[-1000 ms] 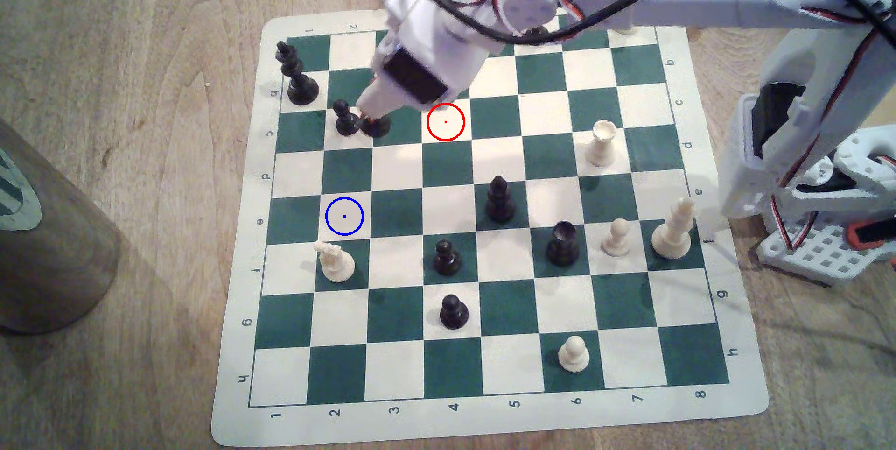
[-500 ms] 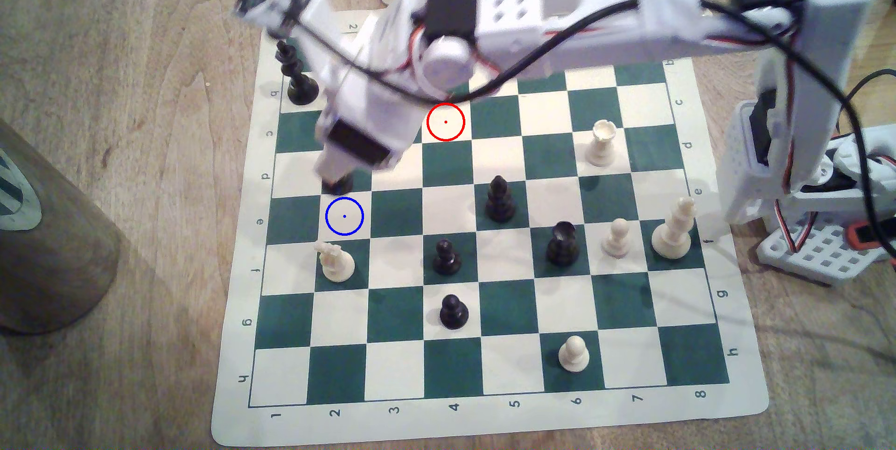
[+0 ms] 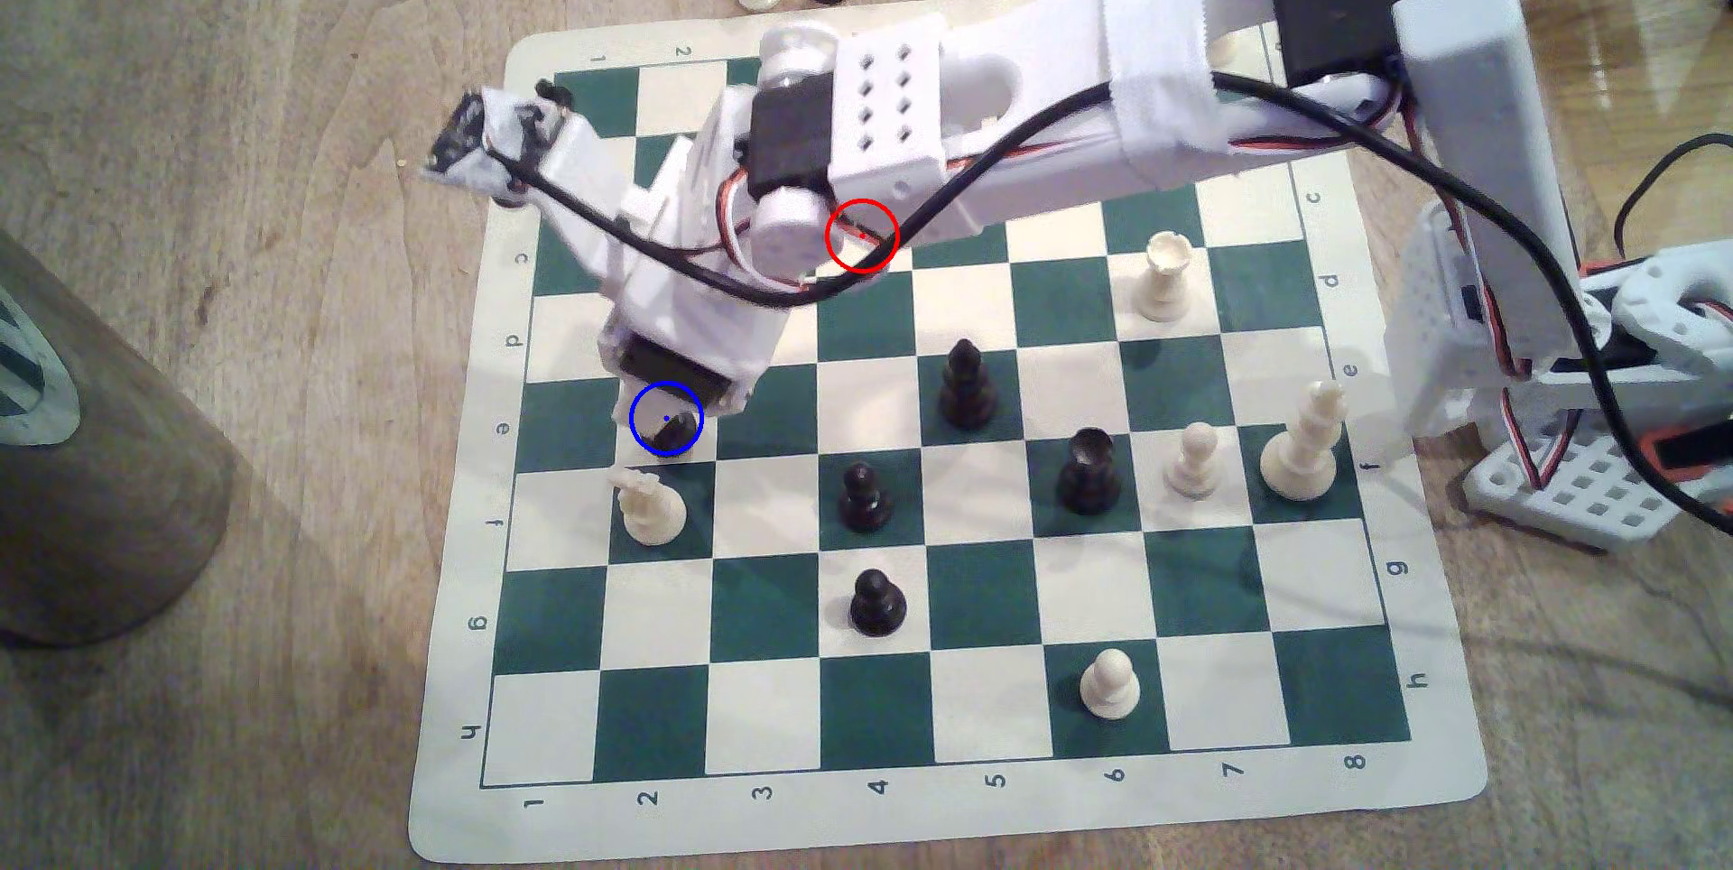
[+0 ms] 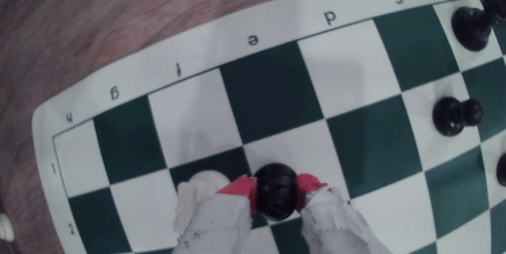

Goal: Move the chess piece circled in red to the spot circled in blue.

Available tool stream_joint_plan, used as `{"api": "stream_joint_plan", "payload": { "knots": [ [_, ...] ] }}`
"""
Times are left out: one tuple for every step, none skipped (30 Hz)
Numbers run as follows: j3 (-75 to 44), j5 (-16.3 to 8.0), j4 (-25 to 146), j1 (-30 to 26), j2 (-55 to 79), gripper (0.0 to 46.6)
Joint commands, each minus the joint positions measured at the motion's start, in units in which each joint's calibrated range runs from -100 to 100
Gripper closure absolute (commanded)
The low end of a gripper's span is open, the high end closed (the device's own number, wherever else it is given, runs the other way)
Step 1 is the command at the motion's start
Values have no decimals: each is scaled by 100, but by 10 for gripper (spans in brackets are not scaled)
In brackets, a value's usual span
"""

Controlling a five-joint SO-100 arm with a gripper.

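The chess piece (image 3: 677, 431) is a small glossy black piece held at the tip of my gripper (image 3: 671, 422), inside the blue circle. That circle marks the spot (image 3: 640, 446), a cream square in row e, column 2. In the wrist view my gripper (image 4: 275, 186) is shut on the chess piece (image 4: 276, 191), with a red-tipped finger (image 4: 239, 187) on each side, above the spot (image 4: 295, 150). I cannot tell whether its base touches the board. The red circle (image 3: 862, 235) now lies over my arm.
A white knight (image 3: 649, 506) stands one square nearer than the spot, close beside my fingers (image 4: 200, 191). A black pawn (image 4: 451, 117) and a tall black piece (image 4: 473, 27) stand farther back. Black pawns (image 3: 863, 500) stand mid-board. A brown cylinder (image 3: 84, 458) is off the board's left.
My gripper has carried the black piece from row c, beside the black pawn, toward the near side of the board. It is now over the blue-circled square.
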Motion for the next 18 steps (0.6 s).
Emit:
{"api": "stream_joint_plan", "payload": {
  "knots": [
    [-548, 29, -105, 40, -142, 463],
    [-567, 29, -105, 56, -142, 463],
    [-576, 29, -105, 56, -142, 463],
    [-594, 29, -105, 64, -133, 463],
    [-612, 29, -105, 64, -133, 463],
    [-630, 39, -105, 79, -125, 463],
    [-639, 44, -105, 87, -116, 463],
    [-639, 49, -97, 103, -116, 463],
    [-639, 54, -89, 103, -116, 463],
    [-639, 59, -89, 111, -108, 462],
    [-666, 68, -89, 119, -99, 462],
    [-684, 73, -73, 119, -99, 462],
    [-703, 73, -48, 119, -99, 462],
    [-721, 73, -40, 119, -99, 461],
    [-730, 78, -32, 119, -99, 461],
    [-730, 78, -32, 119, -91, 461],
    [-730, 78, -32, 111, -82, 460],
    [-730, 78, -23, 111, -65, 460]
  ]
}}
